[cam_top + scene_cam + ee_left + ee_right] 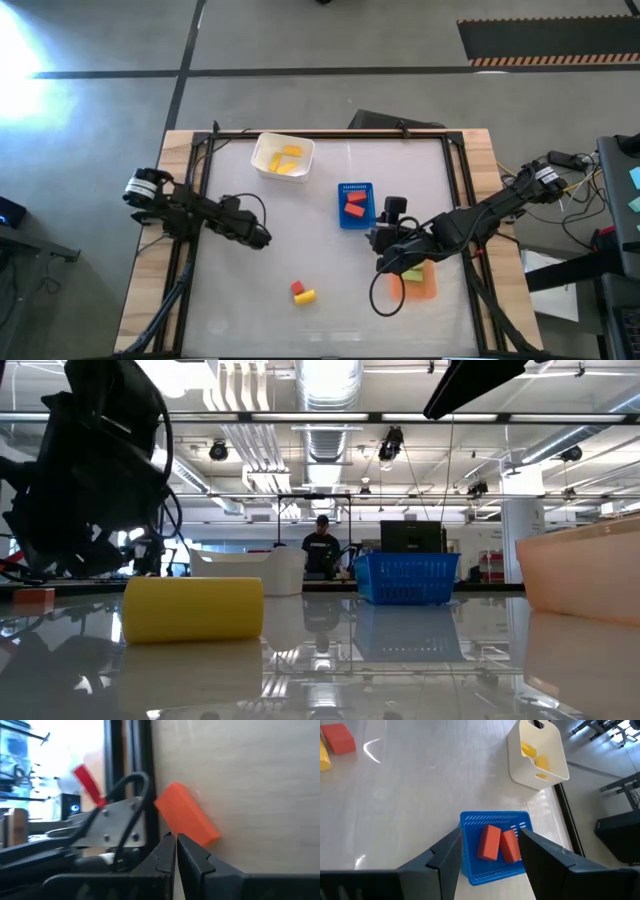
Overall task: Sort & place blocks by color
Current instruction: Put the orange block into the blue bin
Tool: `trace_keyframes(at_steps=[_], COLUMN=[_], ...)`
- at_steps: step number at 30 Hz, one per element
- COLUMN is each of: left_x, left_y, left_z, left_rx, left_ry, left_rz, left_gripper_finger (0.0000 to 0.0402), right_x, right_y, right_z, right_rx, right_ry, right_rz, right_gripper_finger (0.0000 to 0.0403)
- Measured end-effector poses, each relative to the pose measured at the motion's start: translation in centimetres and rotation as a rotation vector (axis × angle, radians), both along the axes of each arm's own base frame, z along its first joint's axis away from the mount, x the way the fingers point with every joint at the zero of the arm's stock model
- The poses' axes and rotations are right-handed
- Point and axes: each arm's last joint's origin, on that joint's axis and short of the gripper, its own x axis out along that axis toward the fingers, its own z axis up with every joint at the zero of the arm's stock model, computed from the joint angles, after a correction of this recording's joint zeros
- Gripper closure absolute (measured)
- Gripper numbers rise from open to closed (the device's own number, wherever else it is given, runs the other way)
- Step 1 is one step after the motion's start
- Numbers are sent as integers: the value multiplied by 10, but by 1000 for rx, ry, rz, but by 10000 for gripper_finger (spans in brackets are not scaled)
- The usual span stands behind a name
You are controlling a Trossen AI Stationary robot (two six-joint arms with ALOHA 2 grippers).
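Nearest the bench's front edge, well in front of the blue tray (357,205), a red block (297,288) and a yellow block (305,296) lie touching each other on the white bench (300,240); in the low view the yellow block (193,608) lies on its side close to the camera. To the right of that pair, in front of the blue tray, an orange tray (422,285) sits near the bench's right edge, with a light green block (413,272) showing at its rim under the right arm. The right claw (383,240) hangs just in front of the blue tray, between it and the orange tray, and its wrist view shows the fingers (440,860) partly open with nothing between them, framing the blue tray (492,820). Two red blocks (355,204) lie side by side inside the blue tray, touching each other. Left of the blue tray, well apart from it, the left claw (262,238) hovers over an orange-red block on the bench; its wrist view shows the fingers (192,857) closed together on nothing, with that block (187,820) just beyond the tips. Behind and left of the blue tray, near the bench's far edge, a white tub (283,157) holds several yellow blocks (288,160). Beyond the bench, the low view shows a person (320,550) standing far back in the room.
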Motion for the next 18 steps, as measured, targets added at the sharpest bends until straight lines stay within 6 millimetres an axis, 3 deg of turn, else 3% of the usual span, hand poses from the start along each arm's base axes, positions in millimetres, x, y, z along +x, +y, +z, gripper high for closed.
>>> trace_keyframes(at_steps=[6,18], left_x=[-4,0], left_y=[3,3], left_z=[-13,-16], left_rx=[-11,-16], left_ry=[-40,-101], left_rz=[9,16], left_gripper_finger=[401,401], right_x=[0,0], right_y=[0,0], right_z=[0,-2], right_rx=[1,-1], right_ry=[-3,2], right_rz=[0,0], right_gripper_finger=[220,220])
